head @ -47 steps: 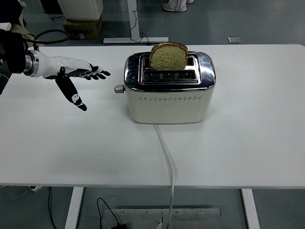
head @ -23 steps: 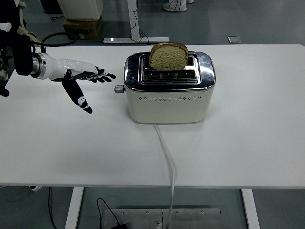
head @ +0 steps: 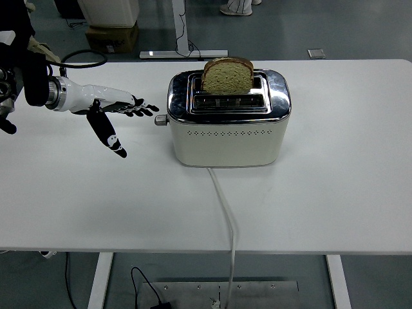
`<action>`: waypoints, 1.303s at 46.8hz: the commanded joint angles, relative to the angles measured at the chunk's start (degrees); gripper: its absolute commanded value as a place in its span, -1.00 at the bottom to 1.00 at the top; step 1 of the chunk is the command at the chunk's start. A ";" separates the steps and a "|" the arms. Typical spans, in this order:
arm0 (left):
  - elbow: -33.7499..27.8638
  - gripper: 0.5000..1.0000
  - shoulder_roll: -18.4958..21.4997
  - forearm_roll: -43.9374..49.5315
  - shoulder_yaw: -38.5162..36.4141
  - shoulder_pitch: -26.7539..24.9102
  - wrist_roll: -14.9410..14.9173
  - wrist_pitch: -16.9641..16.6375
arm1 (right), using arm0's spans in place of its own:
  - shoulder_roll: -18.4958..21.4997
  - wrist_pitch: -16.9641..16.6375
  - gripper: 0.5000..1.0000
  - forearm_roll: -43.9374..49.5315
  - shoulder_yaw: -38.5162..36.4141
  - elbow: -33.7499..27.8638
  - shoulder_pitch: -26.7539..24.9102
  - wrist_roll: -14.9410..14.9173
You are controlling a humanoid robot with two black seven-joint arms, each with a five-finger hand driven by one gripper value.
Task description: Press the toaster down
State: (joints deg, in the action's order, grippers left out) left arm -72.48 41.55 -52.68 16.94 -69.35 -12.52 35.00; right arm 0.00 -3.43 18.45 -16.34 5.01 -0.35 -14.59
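A cream and chrome toaster [head: 228,122] stands in the middle of the white table [head: 335,187]. A slice of brown bread [head: 228,74] stands up out of its far slot. The toaster's lever knob [head: 160,120] sticks out of its left end, raised. My left hand [head: 122,109] reaches in from the left, fingers spread and empty. Its fingertips [head: 152,109] are just left of the toaster's top corner, slightly above the knob, apart from it. The thumb points down toward the table.
The toaster's white cord [head: 225,212] runs from its front over the table's near edge. A cardboard box [head: 111,37] and a table leg frame [head: 183,45] are on the floor behind the table. A person's shoe [head: 238,8] shows at the top.
My left hand has moved right, closer to the toaster's left end. The toaster, lever and bread have not moved.
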 commanded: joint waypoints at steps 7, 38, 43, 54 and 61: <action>0.24 1.00 -0.06 0.04 -0.50 0.18 0.04 0.00 | 0.00 0.00 0.99 0.00 0.00 0.00 0.00 0.00; 2.96 1.00 -1.99 0.04 -0.76 1.67 0.04 0.00 | 0.00 0.00 0.99 -0.09 0.00 -0.09 -0.09 0.00; 3.40 1.00 -2.78 0.04 -0.76 1.76 0.04 0.00 | 0.00 0.00 0.99 -0.09 0.00 -0.09 0.00 0.00; 4.10 1.00 -3.93 0.04 -0.76 2.11 0.04 0.00 | 0.00 0.00 0.99 -0.09 0.00 -0.09 -0.09 0.00; 4.80 1.00 -4.45 0.04 -0.76 2.73 0.04 0.00 | 0.00 0.00 0.99 -0.09 0.00 -0.09 -0.09 0.00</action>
State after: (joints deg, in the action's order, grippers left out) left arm -67.87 37.39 -52.64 16.17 -67.04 -12.48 35.00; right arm 0.00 -3.43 18.37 -16.35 4.92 -0.37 -14.59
